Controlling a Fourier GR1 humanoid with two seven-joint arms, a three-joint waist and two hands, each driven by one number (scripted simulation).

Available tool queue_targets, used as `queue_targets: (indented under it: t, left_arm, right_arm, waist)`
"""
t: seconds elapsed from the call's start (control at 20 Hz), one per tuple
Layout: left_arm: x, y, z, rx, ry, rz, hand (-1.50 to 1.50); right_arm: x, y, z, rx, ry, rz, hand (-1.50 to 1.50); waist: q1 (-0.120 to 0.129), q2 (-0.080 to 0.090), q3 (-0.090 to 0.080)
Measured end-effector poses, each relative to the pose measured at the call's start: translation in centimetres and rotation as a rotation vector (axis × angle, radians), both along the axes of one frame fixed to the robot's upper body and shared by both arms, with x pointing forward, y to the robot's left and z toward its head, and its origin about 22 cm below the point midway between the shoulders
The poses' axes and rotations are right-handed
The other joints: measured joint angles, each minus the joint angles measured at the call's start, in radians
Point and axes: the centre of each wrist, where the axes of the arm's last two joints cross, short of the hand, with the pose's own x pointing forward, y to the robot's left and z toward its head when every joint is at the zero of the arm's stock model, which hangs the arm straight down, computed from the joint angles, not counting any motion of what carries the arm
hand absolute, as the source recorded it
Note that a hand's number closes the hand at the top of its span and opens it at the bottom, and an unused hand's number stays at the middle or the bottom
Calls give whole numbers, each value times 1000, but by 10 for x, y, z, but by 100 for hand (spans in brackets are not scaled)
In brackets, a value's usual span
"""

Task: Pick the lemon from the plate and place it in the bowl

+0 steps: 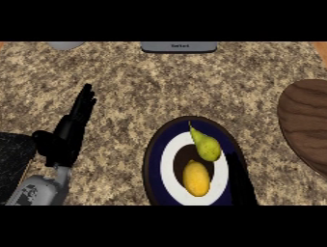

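The lemon (197,177) lies on the plate (154,159) at the table's (194,82) near edge, a green pear (206,144) just beyond and touching it. The wooden bowl (315,128) sits at the right edge. The left hand (70,132) rests left of the plate, fingers straight, holding nothing. A dark object (2,164) occupies the near-left corner.

Lemon (197,178) on plate (154,159), pear (206,146) behind; bowl (315,128) right.
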Motion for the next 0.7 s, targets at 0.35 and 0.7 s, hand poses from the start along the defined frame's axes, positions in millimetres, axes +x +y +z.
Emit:
queue_targets:
  t: [0.35, 0.7]
  left_arm:
    - [1, 0, -2, -1, -3, 5, 0]
    - [2, 0, -3, 3, 0, -5, 0]
  right_arm:
    - [1, 0, -3, 89, -60, 9, -150]
    - [1, 1, -7, 183, -45, 1, -150]
  waist:
    - [-2, 0, 0]
    - [-1, 0, 0]
